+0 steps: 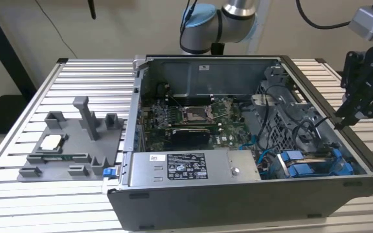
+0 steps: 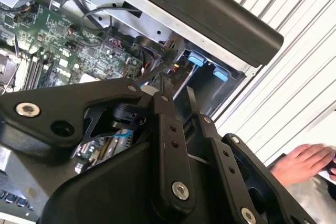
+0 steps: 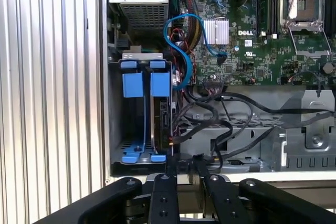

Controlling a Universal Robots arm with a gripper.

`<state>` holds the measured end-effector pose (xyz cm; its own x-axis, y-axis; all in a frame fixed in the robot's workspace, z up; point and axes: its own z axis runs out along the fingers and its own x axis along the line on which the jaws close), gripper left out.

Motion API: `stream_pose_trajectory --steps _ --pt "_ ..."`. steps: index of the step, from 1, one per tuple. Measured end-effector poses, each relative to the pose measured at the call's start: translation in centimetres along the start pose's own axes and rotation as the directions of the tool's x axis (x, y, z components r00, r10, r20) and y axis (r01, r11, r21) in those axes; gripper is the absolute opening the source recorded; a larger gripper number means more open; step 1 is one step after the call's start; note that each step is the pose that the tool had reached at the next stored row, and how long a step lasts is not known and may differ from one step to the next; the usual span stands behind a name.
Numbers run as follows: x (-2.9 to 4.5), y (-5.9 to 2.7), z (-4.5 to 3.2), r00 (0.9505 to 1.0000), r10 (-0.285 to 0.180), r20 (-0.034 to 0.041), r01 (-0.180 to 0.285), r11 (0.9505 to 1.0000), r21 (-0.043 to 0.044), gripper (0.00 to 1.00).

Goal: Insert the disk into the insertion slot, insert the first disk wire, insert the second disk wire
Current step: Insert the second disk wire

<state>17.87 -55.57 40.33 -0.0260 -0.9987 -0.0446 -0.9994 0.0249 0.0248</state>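
The disk (image 3: pixel 160 103) seems to sit in the insertion slot (image 3: pixel 132 145), near corner of the case (image 1: pixel 238 208). Probably stiff but breakable: hold its blue frame. My jaws are part open.

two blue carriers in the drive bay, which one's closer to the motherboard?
The inner carrier, next to the black cables and motherboard. The outer carrier sits by the case side wall.
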Motion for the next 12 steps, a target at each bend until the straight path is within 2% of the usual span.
stream_pose_trajectory --steps 8,12 --pt "-0.12 -0.02 0.11 1.0 0.0 0.0034 0.0 1.0 -0.0001 0.27" --pt "-0.12 -0.23 0.68 1.0 0.0 0.0041 0.0 1.0 -0.0001 0.27"
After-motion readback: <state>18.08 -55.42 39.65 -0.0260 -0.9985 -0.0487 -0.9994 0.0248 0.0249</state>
